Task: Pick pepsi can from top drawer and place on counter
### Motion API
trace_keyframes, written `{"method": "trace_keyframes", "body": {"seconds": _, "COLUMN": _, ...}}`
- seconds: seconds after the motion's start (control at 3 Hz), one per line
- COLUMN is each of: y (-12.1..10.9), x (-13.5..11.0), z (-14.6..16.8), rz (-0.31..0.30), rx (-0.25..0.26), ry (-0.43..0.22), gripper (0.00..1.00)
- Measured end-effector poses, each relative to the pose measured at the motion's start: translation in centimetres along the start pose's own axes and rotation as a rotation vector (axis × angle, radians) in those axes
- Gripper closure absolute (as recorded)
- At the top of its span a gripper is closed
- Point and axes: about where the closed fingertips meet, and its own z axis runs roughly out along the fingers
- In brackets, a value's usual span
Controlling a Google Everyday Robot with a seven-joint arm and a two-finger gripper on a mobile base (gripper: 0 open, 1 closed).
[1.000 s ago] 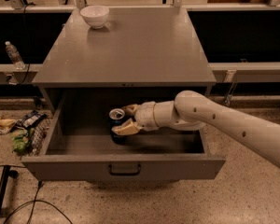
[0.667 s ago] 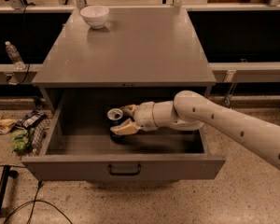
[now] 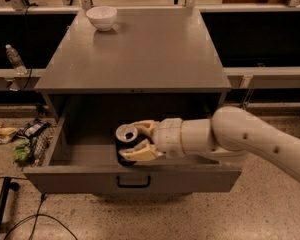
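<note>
The top drawer [image 3: 80, 180] is pulled open below the grey counter [image 3: 135, 54]. The pepsi can [image 3: 125, 133] is held up off its floor near the front middle, with its silver top showing and its dark body in shadow. My gripper [image 3: 134, 141] reaches in from the right, with one cream finger [image 3: 143, 126] behind the can and the other in front of it. The jaws are closed on the can's sides. The can's logo is hidden.
A white bowl [image 3: 101, 17] sits at the counter's back left corner. A clear water bottle [image 3: 14, 58] stands on the left shelf. Wrappers [image 3: 25, 141] and cables [image 3: 20, 219] lie on the floor to the left. Dark shelving flanks the cabinet.
The gripper and the can together have shifted a little toward the drawer's front. The arm has risen.
</note>
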Motion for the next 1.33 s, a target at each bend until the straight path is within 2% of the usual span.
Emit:
{"method": "trace_keyframes", "body": {"seconds": 0.33, "y": 2.0, "x": -5.9, "z": -7.3, "rz": -0.016, "rx": 0.077, "ry": 0.011, "gripper": 1.00}}
{"method": "trace_keyframes", "body": {"seconds": 0.67, "y": -1.5, "x": -7.3, "z": -12.6, "rz": -0.010, "rx": 0.099, "ry": 0.062, "gripper": 1.00}}
{"method": "trace_keyframes", "body": {"seconds": 1.0, "y": -4.2, "x": -9.6, "z": -14.4, "rz": -0.053, "rx": 0.140, "ry": 0.057, "gripper": 1.00}}
{"method": "trace_keyframes", "body": {"seconds": 1.33, "y": -6.8, "x": -9.9, "z": -14.5, "rz": -0.089, "rx": 0.185, "ry": 0.054, "gripper": 1.00}}
